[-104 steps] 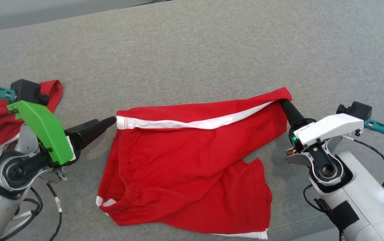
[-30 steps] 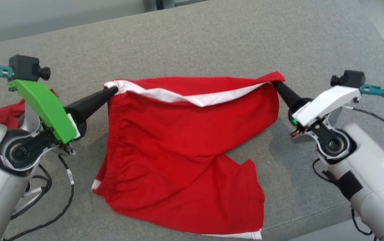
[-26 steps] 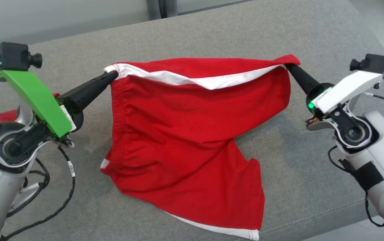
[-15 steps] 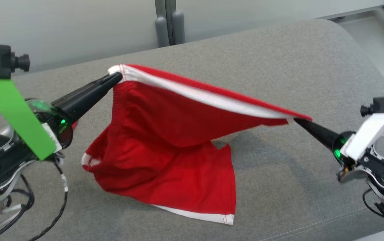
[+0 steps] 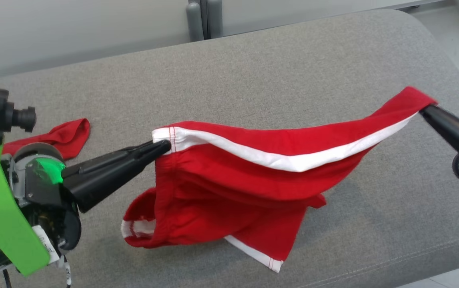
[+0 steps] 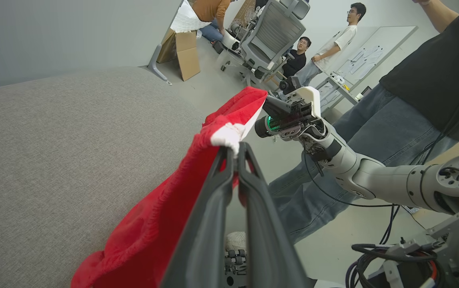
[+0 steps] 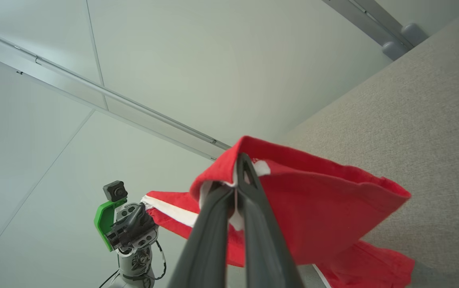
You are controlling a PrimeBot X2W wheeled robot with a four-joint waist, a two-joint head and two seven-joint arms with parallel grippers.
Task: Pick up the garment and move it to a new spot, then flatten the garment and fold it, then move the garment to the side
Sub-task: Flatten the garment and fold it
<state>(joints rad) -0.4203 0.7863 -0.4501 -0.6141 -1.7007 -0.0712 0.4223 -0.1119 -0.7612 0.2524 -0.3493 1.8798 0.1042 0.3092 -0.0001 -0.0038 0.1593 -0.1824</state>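
Two robot arms hold a pair of red shorts [image 5: 233, 188] stretched in the air above a grey fabric-covered bench [image 5: 253, 72]. The left claw [image 5: 165, 146] is clamped shut on one corner of the shorts' upper edge, where a white band [image 5: 285, 162] begins. Its wrist camera shows white and red cloth pinched between the two dark fingertips. The right claw [image 5: 423, 110] is likewise closed on the opposite corner of that edge, with red cloth wrapped over its tips.

The banded edge slopes upward from the left claw to the right claw and sags a little between them. Below and between the claws the rest of the shorts hangs in loose folds, bunched under the left claw. The lowest hem seems to touch the bench. A second red garment [image 5: 67, 132] lies on the bench on the outer side of the left claw, apart from the shorts.

The step in hand looks like carrying the shorts to a new spot before flattening them. To do it well, both claws should travel together at a matched pace, holding their spacing so the edge is taut but not pulled out of either pinch. Levelling the two claws and lifting the trailing hem clear would prevent dragging. Lowering hem first, then drawing the banded edge away from it, should lay the cloth flat, well clear of the second garment.
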